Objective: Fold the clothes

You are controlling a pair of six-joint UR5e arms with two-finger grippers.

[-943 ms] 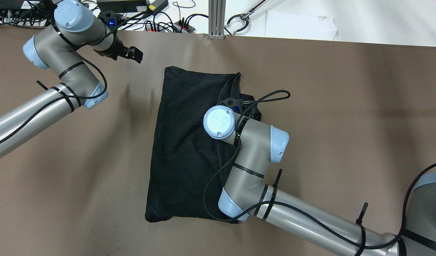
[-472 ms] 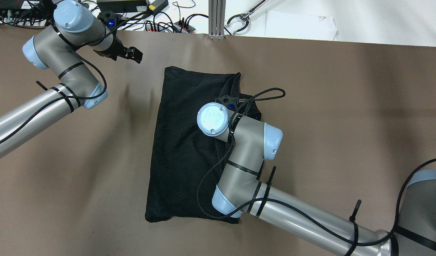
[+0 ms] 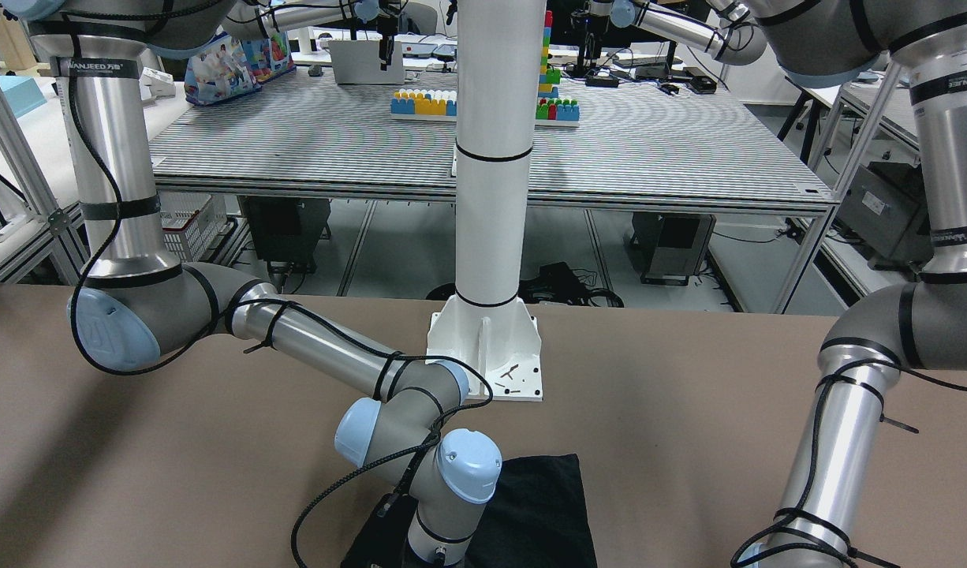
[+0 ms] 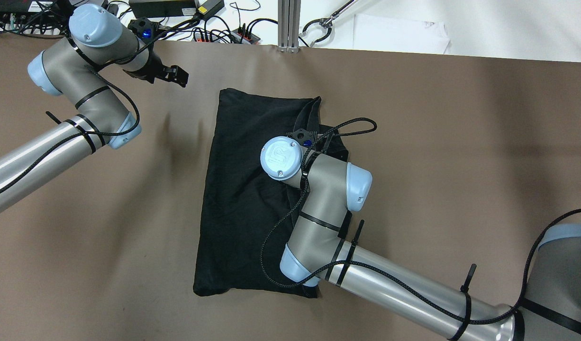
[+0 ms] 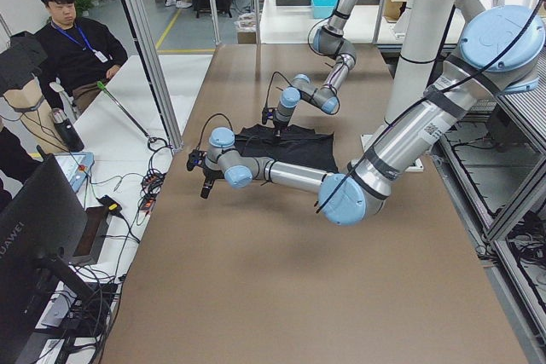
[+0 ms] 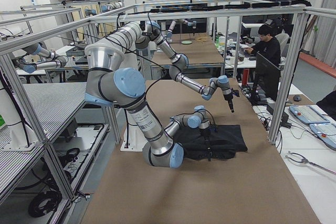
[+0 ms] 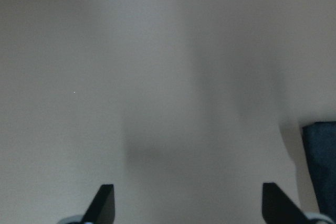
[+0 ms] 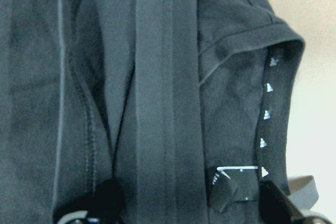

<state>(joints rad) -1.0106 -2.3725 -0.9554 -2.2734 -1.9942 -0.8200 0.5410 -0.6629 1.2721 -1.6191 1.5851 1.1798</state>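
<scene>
Right gripper (image 8: 193,204) hung spread open, directly under it the partly folded black garment (image 4: 238,199), neck label near one fingertip. Left gripper (image 7: 188,204), also open, hung well aside over the table (image 4: 437,142). Likely next: pinching that edge.

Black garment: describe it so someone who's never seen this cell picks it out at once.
On the brown table, look at the middle, out from the white pillar's base plate and under the right arm's bent wrist. The black garment lies there flat, in a rough rectangle. It is the only dark, soft thing on the tabletop; around it is bare brown surface.
</scene>
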